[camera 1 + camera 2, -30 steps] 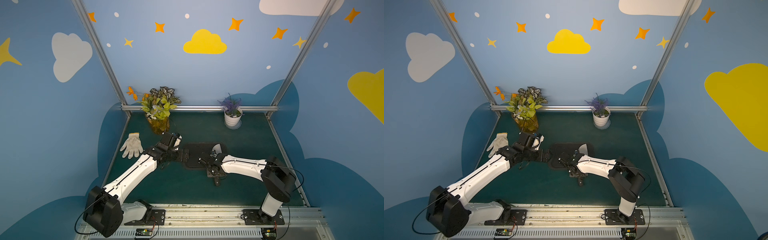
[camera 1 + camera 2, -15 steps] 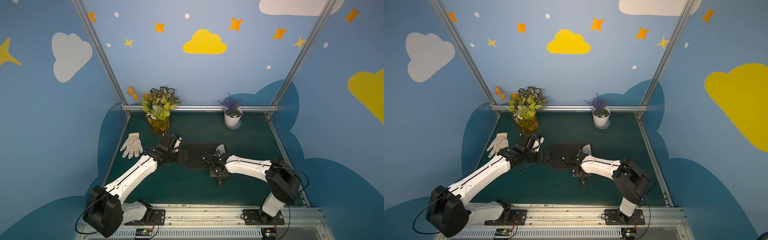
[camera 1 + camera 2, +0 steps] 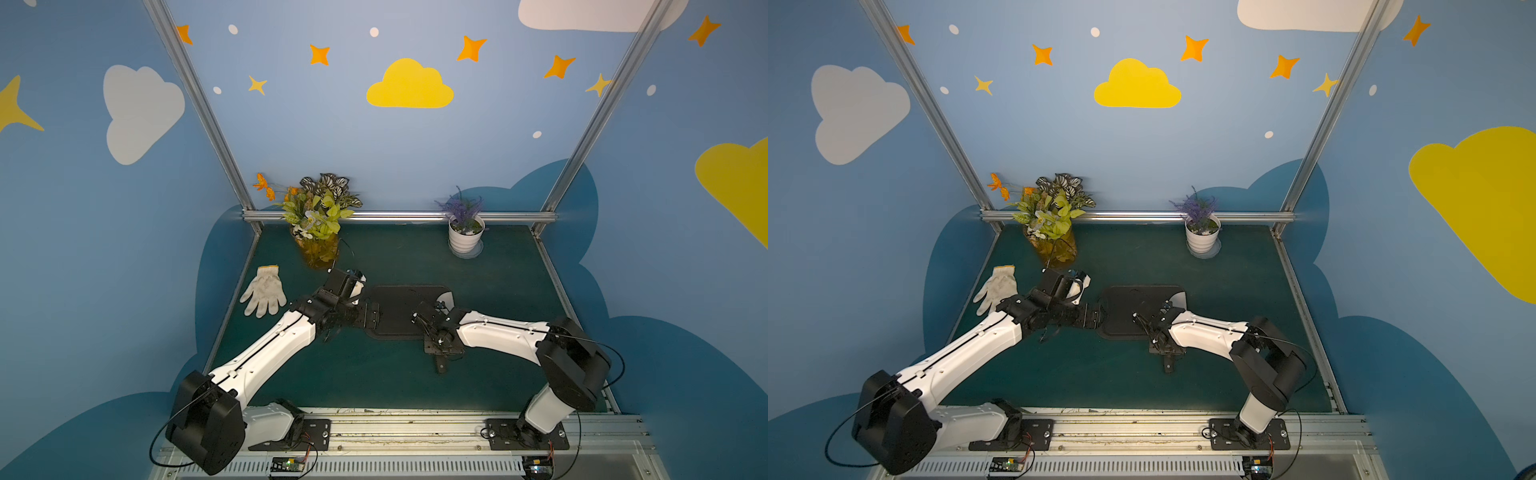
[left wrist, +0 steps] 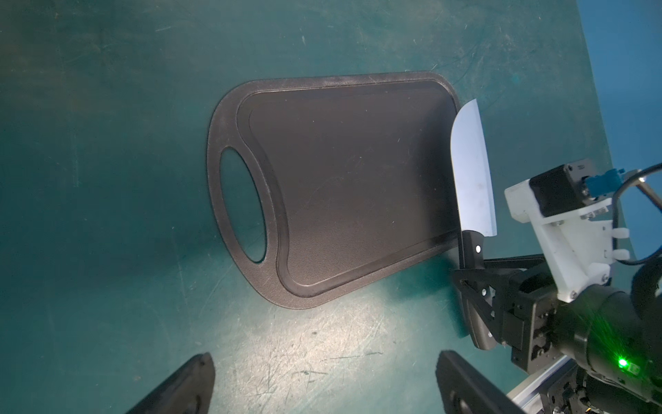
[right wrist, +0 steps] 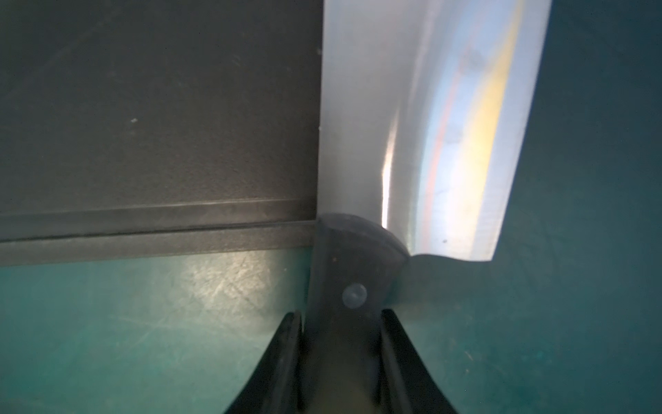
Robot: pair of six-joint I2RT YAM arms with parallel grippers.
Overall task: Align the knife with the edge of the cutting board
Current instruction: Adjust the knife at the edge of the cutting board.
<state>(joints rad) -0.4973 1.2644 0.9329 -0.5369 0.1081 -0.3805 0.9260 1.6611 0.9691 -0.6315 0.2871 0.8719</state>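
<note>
So the cutting board (image 3: 395, 309) sat roughly mid-worktop (image 3: 374, 386), long sides running along the front edge, with its oval handle hole at the end facing the worktop's left edge. The knife (image 4: 472, 172) was at the board's other end, the one toward the right edge. Its blade lay along that short end, roughly parallel to it, part over the board's rim and part over the green mat, and the black handle stuck out past the board toward the front edge. The right claw (image 5: 340, 315) was pinching that handle just behind the first rivet, one finger on each side, pretty snug. Couldn't tell if the blade was actually resting flat or a hair off the surface. The left claw (image 4: 322, 358) was spread wide with nothing in it, hanging by the handle-hole end of the board, its camera looking down on the whole thing. Other stuff: a white glove (image 3: 264, 291) near the left edge, a flower vase (image 3: 318, 232) at the back left, and a small white pot (image 3: 465, 239) with a purple plant at the back, more to the right.
</note>
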